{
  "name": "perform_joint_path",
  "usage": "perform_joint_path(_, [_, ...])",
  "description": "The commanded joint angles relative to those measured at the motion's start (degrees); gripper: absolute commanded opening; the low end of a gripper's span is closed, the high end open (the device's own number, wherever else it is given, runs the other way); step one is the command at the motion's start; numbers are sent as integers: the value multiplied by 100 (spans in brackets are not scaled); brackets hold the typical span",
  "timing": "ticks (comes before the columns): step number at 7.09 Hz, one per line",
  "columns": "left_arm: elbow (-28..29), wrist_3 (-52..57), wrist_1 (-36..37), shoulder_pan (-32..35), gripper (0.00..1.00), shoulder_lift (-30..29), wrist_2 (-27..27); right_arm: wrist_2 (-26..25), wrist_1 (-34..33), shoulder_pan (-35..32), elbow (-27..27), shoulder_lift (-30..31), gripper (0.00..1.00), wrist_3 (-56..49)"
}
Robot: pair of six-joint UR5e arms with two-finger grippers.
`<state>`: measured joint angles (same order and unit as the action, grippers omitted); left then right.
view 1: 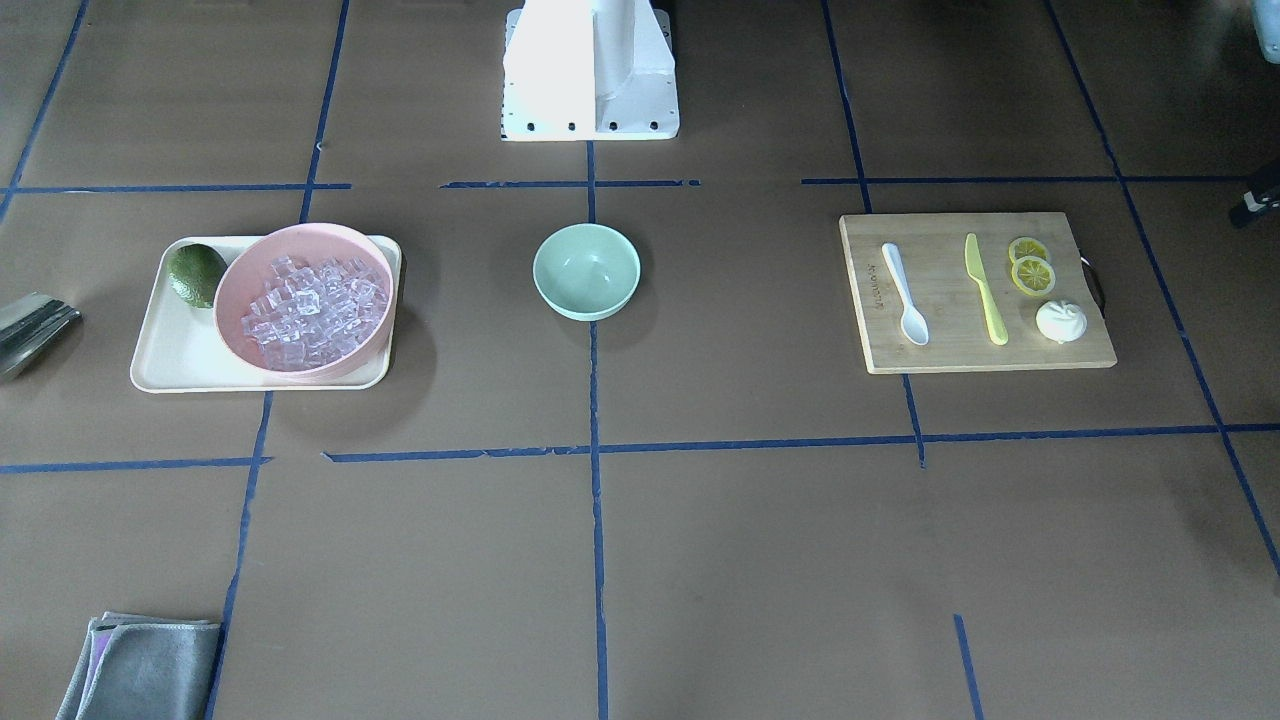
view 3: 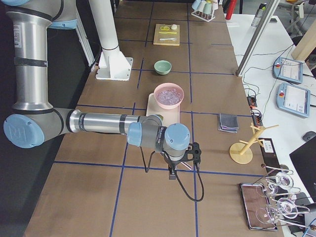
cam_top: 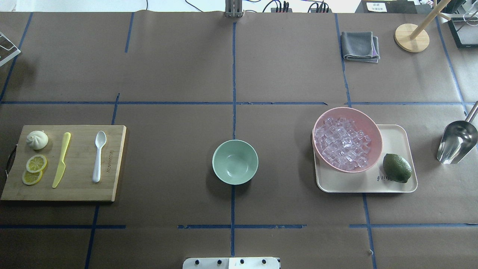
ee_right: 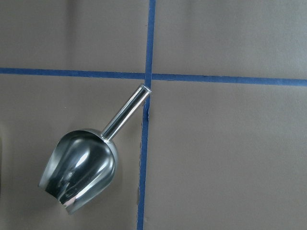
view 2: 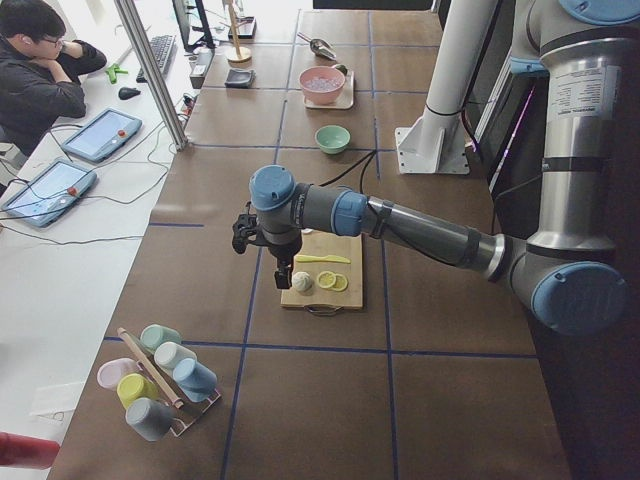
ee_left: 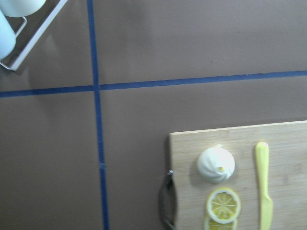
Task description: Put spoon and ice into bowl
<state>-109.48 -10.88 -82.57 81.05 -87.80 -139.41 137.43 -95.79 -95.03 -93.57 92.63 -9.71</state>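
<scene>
The white spoon [view 1: 905,295] lies on the wooden cutting board [view 1: 960,355], also in the overhead view [cam_top: 99,155]. The clear ice cubes [cam_top: 343,144] fill the pink bowl [cam_top: 347,111] on a cream tray [cam_top: 396,134]; they also show in the front view [view 1: 305,310]. The mint-green bowl [cam_top: 235,161] stands empty at the table's middle [view 1: 586,270]. My left gripper [view 2: 283,278] hangs above the board's outer end. My right gripper [view 3: 172,174] hangs above the table beyond the tray. I cannot tell whether either is open or shut.
A yellow-green knife [cam_top: 61,158], lemon slices [cam_top: 34,168] and a white bun [cam_top: 37,140] share the board. An avocado [cam_top: 396,168] lies on the tray. A metal scoop [cam_top: 457,142] lies right of the tray. A grey cloth [cam_top: 360,46] lies at the far right.
</scene>
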Motion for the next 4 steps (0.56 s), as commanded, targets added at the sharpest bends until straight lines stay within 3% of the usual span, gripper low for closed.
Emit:
perform_joint_path(1, [-161, -1208, -667, -587, 100, 79, 19, -41, -1, 19, -12, -35, 100, -13])
perform_joint_path(3, [-135, -3515, -2238, -1814, 100, 79, 701, -58, -10, 37, -99, -288, 100, 5])
perform_joint_path(4, [-92, -4344, -2689, -2360, 100, 10, 1079, -24, -10, 28, -83, -385, 100, 22])
